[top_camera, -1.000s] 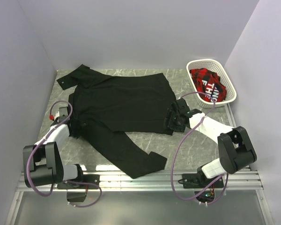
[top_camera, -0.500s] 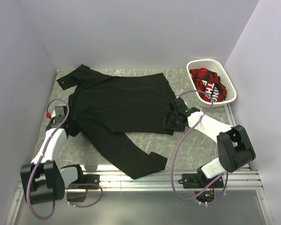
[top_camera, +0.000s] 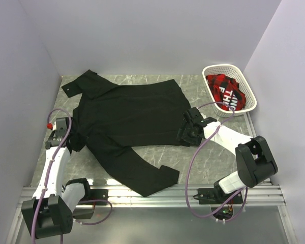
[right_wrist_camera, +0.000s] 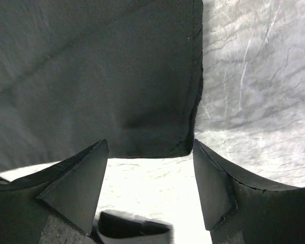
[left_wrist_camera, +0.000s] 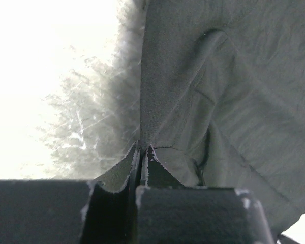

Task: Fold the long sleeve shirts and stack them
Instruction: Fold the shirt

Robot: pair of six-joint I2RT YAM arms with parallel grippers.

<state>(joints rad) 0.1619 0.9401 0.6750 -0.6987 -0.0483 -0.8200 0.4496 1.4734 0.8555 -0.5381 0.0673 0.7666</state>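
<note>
Spread flat on the grey marbled table (top_camera: 218, 157), the soft black long-sleeved fabric shirt (top_camera: 132, 112) looks light and limp, best taken at corners; the left gripper (left_wrist_camera: 142, 152) pinches its left edge, while the right gripper (right_wrist_camera: 150, 146) hangs released over its right hem corner.

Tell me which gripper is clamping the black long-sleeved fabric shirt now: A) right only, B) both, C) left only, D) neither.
C: the left gripper is shut on a pinch of the black long-sleeved fabric shirt, while the right gripper stands open at its hem corner.
</note>
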